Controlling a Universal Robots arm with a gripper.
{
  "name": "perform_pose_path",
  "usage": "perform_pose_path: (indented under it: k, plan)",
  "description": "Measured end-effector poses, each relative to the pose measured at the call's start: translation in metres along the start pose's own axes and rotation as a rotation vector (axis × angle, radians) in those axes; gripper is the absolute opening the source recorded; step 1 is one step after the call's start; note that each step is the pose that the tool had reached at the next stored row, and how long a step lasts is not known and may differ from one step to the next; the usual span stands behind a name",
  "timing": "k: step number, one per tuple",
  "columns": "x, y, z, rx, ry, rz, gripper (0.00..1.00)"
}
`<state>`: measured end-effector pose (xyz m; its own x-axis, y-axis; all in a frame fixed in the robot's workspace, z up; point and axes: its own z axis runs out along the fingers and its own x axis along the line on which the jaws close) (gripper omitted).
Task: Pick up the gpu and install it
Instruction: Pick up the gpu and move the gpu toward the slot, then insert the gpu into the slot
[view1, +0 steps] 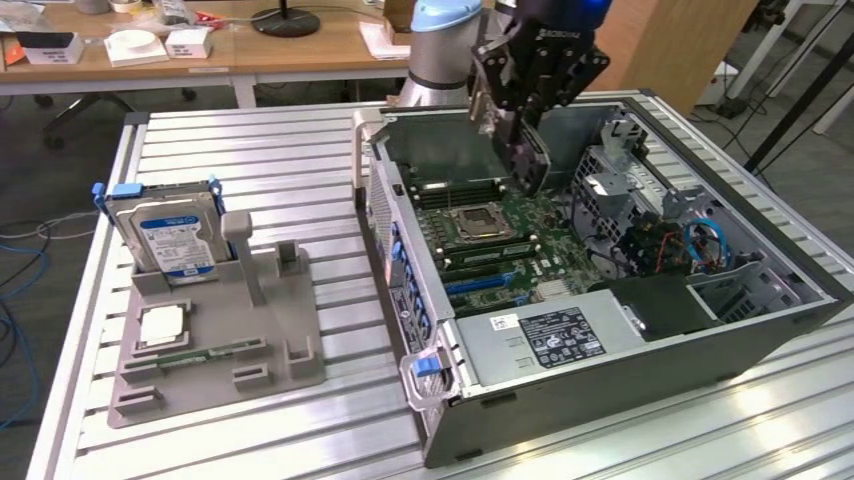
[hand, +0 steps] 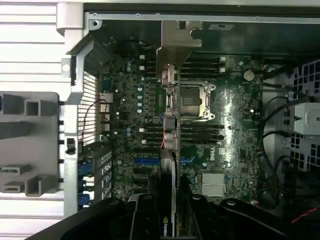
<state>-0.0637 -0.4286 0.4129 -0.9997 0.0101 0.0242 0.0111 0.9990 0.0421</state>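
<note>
the gripper (view1: 518, 118) has its jaws pinched on the top edge of the gpu (view1: 529, 160), which hangs on edge just above the motherboard (view1: 497, 245) inside the open computer case (view1: 747, 330). well aside, a hard drive (view1: 167, 235) stands in a grey fixture (view1: 267, 335) on the slatted metal table (view1: 267, 150). wooden desks (view1: 307, 52) lie beyond.

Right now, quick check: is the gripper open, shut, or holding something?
Gripper: shut on the gpu, holding it on edge above the motherboard inside the open computer case.
</note>
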Motion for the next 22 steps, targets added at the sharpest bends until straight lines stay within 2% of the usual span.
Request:
perform_pose_path:
  k: [7,14,17,22]
  plan:
    - [-0.026,0.0008,-0.0003,-0.0012,0.0000,0.000,0.26]
    - [-0.048,0.0013,-0.0005,-0.0021,0.0001,0.000,0.26]
    - [-0.053,0.0013,-0.0005,-0.0022,0.0001,0.000,0.26]
    - [-0.054,0.0013,-0.0005,-0.0021,0.0001,-0.002,0.26]
